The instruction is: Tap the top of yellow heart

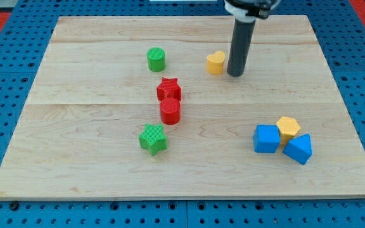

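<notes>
Yellow heart sits upper centre of the frame, on the wooden board. Small, warm yellow, lobes hard to make out at this size; its top face looks paler than its side. It stands alone, no other block touching it.

My tip is down on the board just beside the heart, on the view's right, a thin gap between them. Rod is dark, upright, coming in from the top edge. It has no jaws to open or close; it holds nothing.

Green cylinder lies left of the heart, well apart. Below that, near frame centre, red star and red cylinder stand touching, star above. Green star is just below and left of the red cylinder.

Lower right: blue cube, yellow hexagon and a second blue block, shape unclear, huddle together, touching.
</notes>
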### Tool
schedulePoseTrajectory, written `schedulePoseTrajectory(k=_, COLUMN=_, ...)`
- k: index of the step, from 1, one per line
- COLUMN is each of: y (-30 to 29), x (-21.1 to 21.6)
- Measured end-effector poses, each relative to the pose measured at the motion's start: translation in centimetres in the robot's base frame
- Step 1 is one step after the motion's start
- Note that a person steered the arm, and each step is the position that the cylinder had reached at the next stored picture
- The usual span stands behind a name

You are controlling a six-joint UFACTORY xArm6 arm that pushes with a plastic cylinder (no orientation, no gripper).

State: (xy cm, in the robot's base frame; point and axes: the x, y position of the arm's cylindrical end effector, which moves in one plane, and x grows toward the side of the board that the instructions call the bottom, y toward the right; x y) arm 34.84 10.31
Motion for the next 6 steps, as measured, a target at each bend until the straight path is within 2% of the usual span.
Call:
schedulePoseTrajectory(k=1, y=1.9, x=-4.3)
schedulePoseTrajectory(k=4, y=-8.0, x=-3.2)
schedulePoseTrajectory(k=5, y=-2.9, x=-4.2)
schedulePoseTrajectory(k=6, y=5.2, x=-4.8)
